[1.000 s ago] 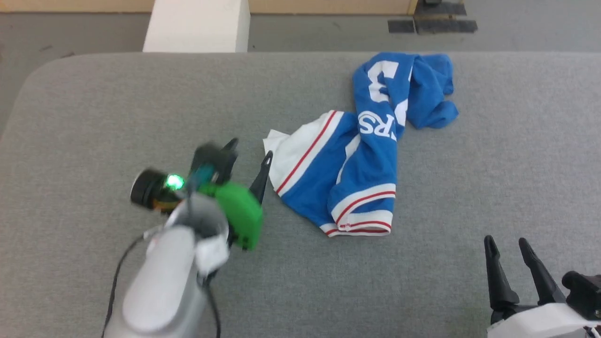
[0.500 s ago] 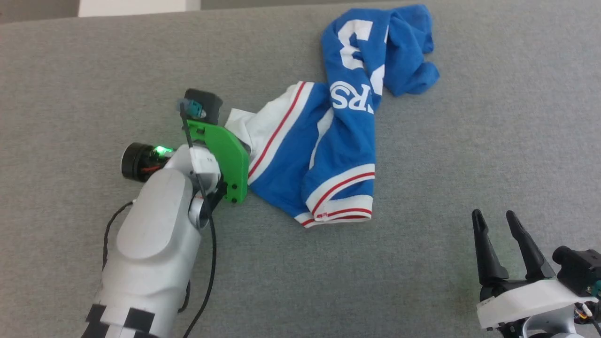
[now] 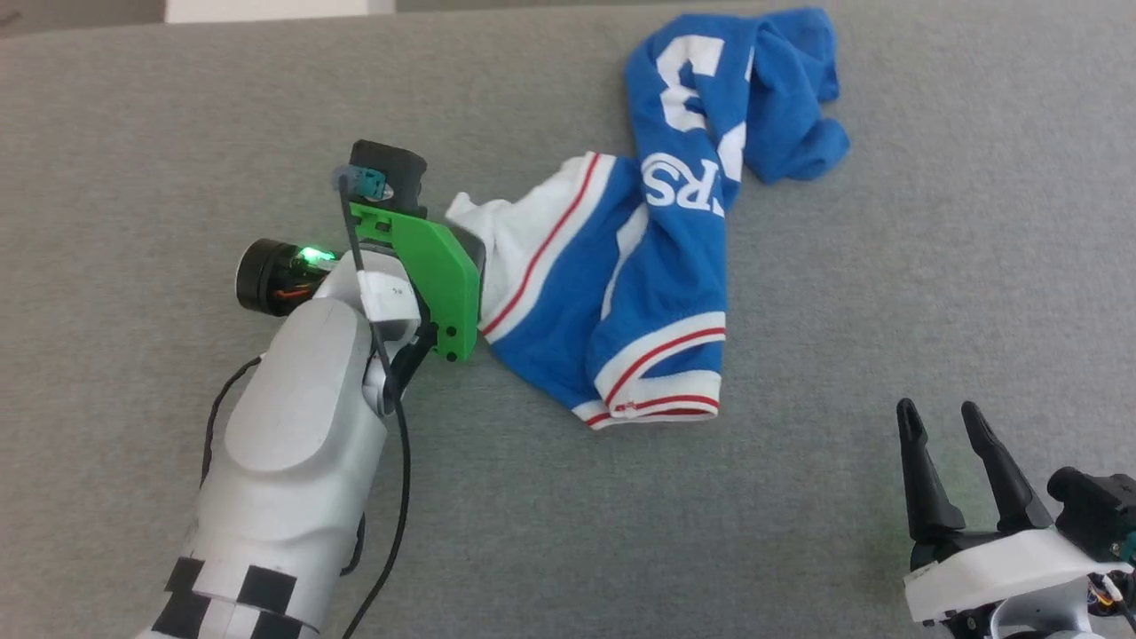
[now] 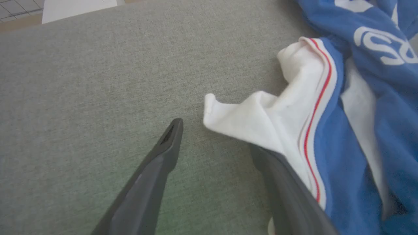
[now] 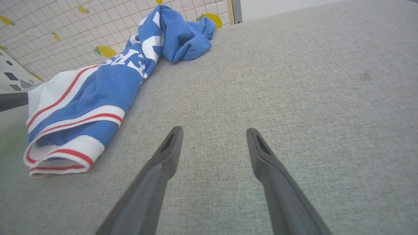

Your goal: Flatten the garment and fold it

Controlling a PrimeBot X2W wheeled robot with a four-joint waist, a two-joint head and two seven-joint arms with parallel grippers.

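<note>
**Head, left wrist and right wrist views.** The garment (image 3: pixel 639 302) lay crumpled on the grey worktop (image 3: pixel 799 532), toward the far side and somewhat right of centre in the head view. A twisted blue band with white lettering and part of a white numeral ran toward the far edge. A white sleeve with red-and-white trim spread toward the left tool (image 4: pixel 215 137).

We found this tool released, its jaws spread wide at the edge of the white sleeve. In the left wrist view one finger (image 4: pixel 156 169) stood over bare worktop. The tip of the other was covered by a fold of white cloth, which lay over it and was not pinched. In the head view the green bracket (image 3: pixel 435 275) on the left wrist hid both fingers.

The right tool (image 3: pixel 937 408) was likewise released and empty. It sat low at the near right, well apart from the garment. In the right wrist view its two fingers pointed along bare worktop, and the garment's striped hem lay off to their left.
</note>
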